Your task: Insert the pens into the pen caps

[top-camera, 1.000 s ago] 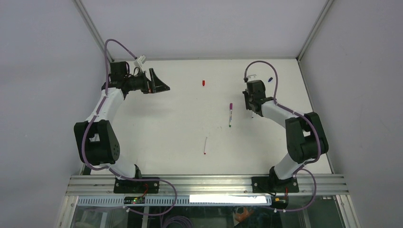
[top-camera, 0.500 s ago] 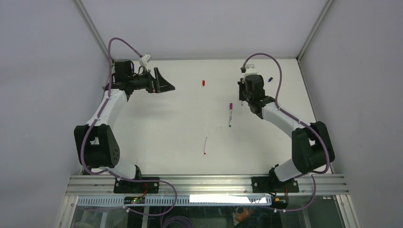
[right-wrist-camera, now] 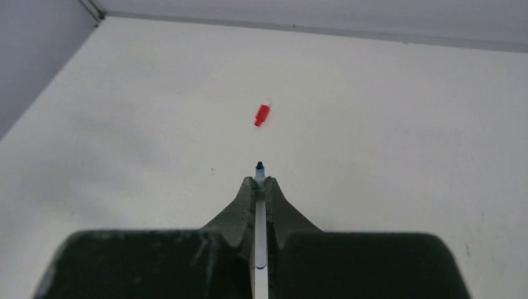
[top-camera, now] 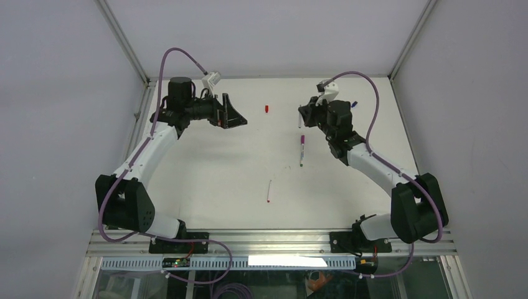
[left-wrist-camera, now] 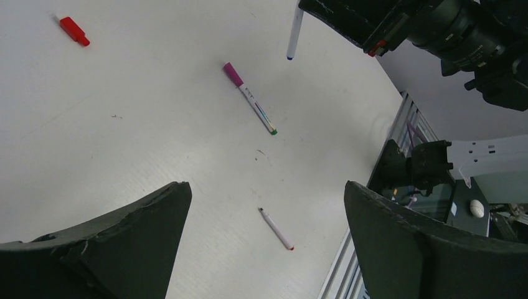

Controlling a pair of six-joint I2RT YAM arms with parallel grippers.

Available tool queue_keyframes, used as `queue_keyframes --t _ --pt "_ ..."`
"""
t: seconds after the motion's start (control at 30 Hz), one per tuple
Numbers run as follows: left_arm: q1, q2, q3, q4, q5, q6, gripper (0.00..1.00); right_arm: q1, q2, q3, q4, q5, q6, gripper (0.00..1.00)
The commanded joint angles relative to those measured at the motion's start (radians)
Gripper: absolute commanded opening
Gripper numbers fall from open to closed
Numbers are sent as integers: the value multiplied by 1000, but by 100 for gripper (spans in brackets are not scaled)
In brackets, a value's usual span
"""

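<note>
1. Right wrist view: pinching blue-tipped pen (right-wrist-camera: 259,230) in right gripper (right-wrist-camera: 260,184), over table.
2. Hovering with left gripper (left-wrist-camera: 264,187) spread wide, empty.
3. Next: handing pen to left gripper.

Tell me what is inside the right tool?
A skinny white pen with a dark blue tip is pinched between the two fingers of the right tool. The tip pokes out in front. The pen's back end is hidden by the tool, so it cannot be seen.
</note>
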Motion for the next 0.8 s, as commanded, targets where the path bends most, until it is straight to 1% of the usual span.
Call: queue_keyframes --t 0.0,0.07,0.17,0.4,0.6,0.77 --pt "-37 -3 46 40 -33 -26 97 37 -1 22 215 -98 78 0" --pt "-67 12 73 52 -47 -38 94 66 14 21 275 -63 91 0" --pt "-120 41 113 61 -89 -43 90 99 34 39 316 -50 93 0" --pt "-235 157 200 105 -232 -50 85 164 65 85 390 -66 137 0" --pt "-269 195 199 152 -255 -69 78 185 58 94 420 -58 141 0" --pt "-284 190 157 204 -276 -79 77 184 56 111 436 -66 148 0"
